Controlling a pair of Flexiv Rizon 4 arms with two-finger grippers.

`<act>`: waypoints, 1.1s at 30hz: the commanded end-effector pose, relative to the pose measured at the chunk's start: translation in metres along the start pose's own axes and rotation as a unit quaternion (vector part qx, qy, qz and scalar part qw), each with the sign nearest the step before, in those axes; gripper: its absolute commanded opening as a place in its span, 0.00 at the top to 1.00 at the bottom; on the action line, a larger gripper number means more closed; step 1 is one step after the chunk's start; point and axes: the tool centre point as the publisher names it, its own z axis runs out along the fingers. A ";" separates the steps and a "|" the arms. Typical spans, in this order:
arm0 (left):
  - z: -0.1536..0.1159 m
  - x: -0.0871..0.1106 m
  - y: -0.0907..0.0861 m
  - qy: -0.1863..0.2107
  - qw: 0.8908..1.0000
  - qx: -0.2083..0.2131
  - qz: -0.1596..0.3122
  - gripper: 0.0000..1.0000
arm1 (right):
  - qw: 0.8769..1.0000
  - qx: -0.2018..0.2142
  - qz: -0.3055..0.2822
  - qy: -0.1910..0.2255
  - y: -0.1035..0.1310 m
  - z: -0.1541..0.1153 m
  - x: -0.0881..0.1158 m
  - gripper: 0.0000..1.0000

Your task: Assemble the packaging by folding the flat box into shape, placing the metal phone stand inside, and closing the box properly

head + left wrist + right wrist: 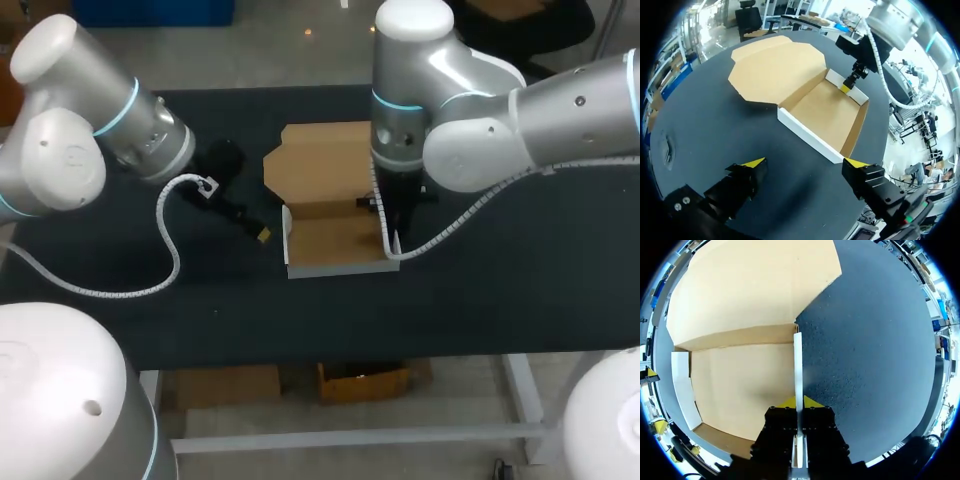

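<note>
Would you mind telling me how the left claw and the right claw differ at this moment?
The left claw is open with nothing between its fingers, while the right claw is shut on the side wall of the box. The left claw hangs over bare table short of the box, whereas the right claw sits at the box's edge. Both have yellow tips.

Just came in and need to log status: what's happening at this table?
The right arm has its jaws shut on the side wall of a half-formed cardboard box, lid flat and open. The left arm hovers beside the box, jaws open and empty. No phone stand shows inside the box yet.
</note>
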 end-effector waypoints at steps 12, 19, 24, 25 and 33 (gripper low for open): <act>-0.008 -0.001 -0.003 -0.059 0.991 0.014 0.121 0.00 | 1.000 0.000 -0.006 -0.006 0.002 -0.005 -0.006 1.00; -0.025 -0.003 0.001 -0.069 0.987 0.019 0.144 0.00 | 1.000 -0.004 -0.002 -0.015 0.000 -0.007 -0.018 1.00; -0.035 -0.004 0.004 -0.077 0.985 0.020 0.155 0.00 | 1.000 -0.002 0.021 -0.013 -0.004 -0.005 -0.030 1.00; -0.038 -0.005 0.005 -0.076 0.984 0.022 0.157 0.00 | 1.000 -0.002 0.024 -0.013 -0.005 -0.005 -0.032 1.00; -0.052 -0.007 0.017 -0.069 0.979 0.033 0.190 0.00 | 0.999 0.003 0.030 -0.009 -0.008 0.000 -0.038 1.00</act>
